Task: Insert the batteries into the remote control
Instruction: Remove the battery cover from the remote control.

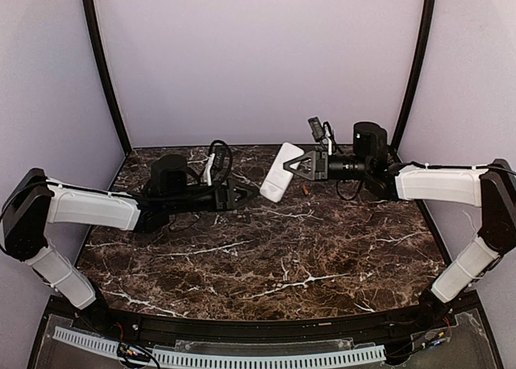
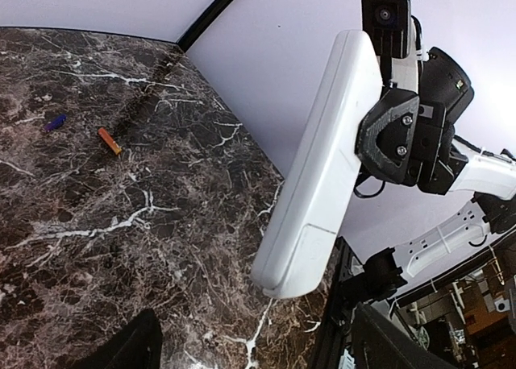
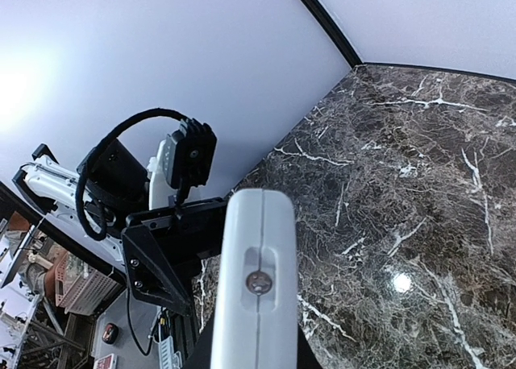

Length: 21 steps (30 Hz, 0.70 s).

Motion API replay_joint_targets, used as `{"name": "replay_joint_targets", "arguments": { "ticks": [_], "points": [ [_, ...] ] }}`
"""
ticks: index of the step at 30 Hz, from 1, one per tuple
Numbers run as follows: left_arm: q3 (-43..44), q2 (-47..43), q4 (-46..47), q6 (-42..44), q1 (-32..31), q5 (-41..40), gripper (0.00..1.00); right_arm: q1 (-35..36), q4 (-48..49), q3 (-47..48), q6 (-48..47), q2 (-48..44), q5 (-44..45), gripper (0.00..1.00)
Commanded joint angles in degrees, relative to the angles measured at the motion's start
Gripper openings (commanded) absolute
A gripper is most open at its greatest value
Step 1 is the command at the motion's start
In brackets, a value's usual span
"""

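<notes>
White remote control [image 2: 322, 167], brown (white-veined) marble table [image 2: 121, 248].

Robotics lab booth: dark marble-look table [image 1: 266, 260], plain lilac walls [image 1: 258, 55], black frame poles [image 1: 103, 71], cluttered racks [image 2: 472, 304] beyond

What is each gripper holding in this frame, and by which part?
The right gripper holds the remote by its long sides, above the middle, clear of the table. The left gripper is open and holds nothing.

Your desk [image 1: 266, 264]: dark brown marble, white veins all over. Lying flat on it, orange battery [image 2: 109, 141] and blue battery [image 2: 54, 123], near each other, not touching.
</notes>
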Motion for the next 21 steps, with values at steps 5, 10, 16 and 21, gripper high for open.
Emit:
{"name": "replay_joint_targets", "arguments": {
  "ticks": [5, 10, 16, 21],
  "points": [
    [1.7, 4.7, 6.7, -7.8, -0.3, 2.6, 0.83, 2.7, 5.9, 0.4, 0.6, 1.0, 0.3, 0.00],
    [3.1, 5.5, 7.5, -8.3, -1.0, 2.1, 0.83, 4.4, 3.8, 2.3, -1.2, 1.9, 2.0, 0.00],
    [4.3, 7.1, 8.8, -9.9, -1.2, 2.4, 0.76, 5.4, 3.8, 3.4, -1.7, 3.0, 2.6, 0.00],
    [4.5, 8.1, 7.7, -10.3, -1.2, 2.5, 0.61, 5.4, 3.9, 3.4, -2.0, 2.1, 3.0, 0.00]
  ]
}}
